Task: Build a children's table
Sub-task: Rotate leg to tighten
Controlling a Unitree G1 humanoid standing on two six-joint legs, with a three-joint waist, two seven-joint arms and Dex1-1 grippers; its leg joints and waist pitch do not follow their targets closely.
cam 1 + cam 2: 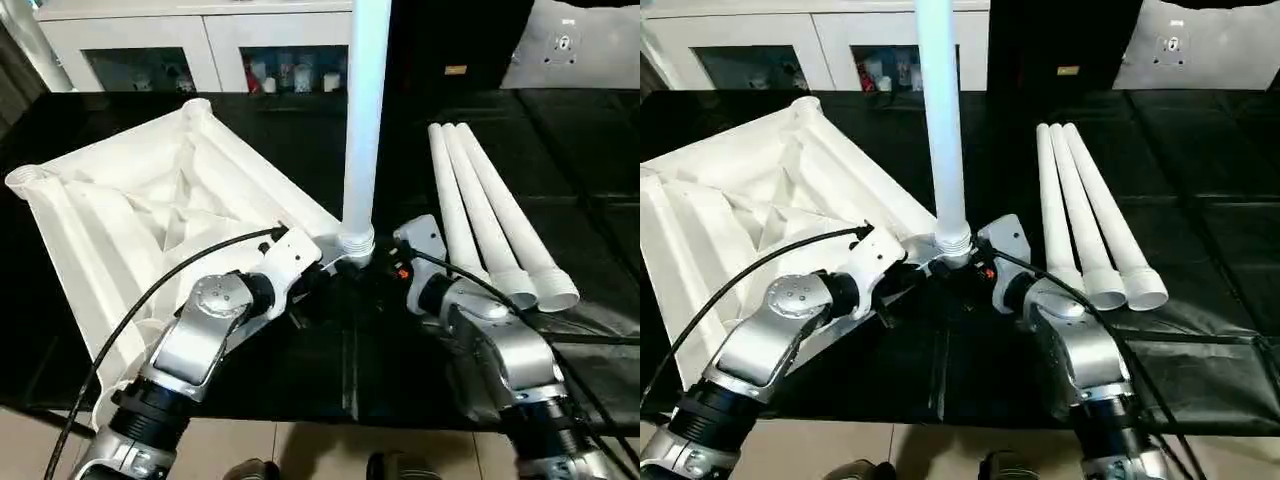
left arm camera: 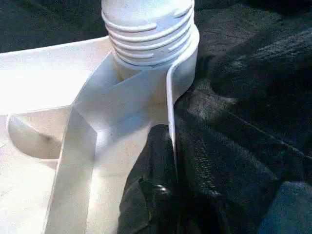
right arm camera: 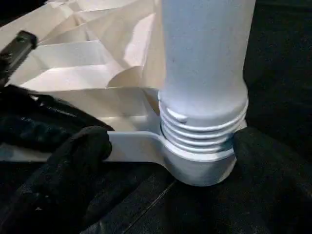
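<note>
The children's table top (image 1: 150, 200) lies upside down on the black cover, ribbed underside up. One white leg (image 1: 365, 120) stands upright in the near corner socket (image 1: 355, 245), its threaded end (image 3: 202, 129) showing above the socket rim. Three more legs (image 1: 490, 220) lie side by side to the right. My left gripper (image 1: 315, 285) is shut on the table top's thin edge wall (image 2: 170, 97) just beside that socket. My right gripper (image 3: 195, 168) is open, one black finger (image 3: 73, 161) on each side of the socket, close to it.
The black-covered work surface (image 1: 330, 380) ends at a front edge close to my arms, with tiled floor below. A white cabinet (image 1: 210, 40) with glass doors stands behind. A black cable (image 1: 150, 290) loops over my left forearm.
</note>
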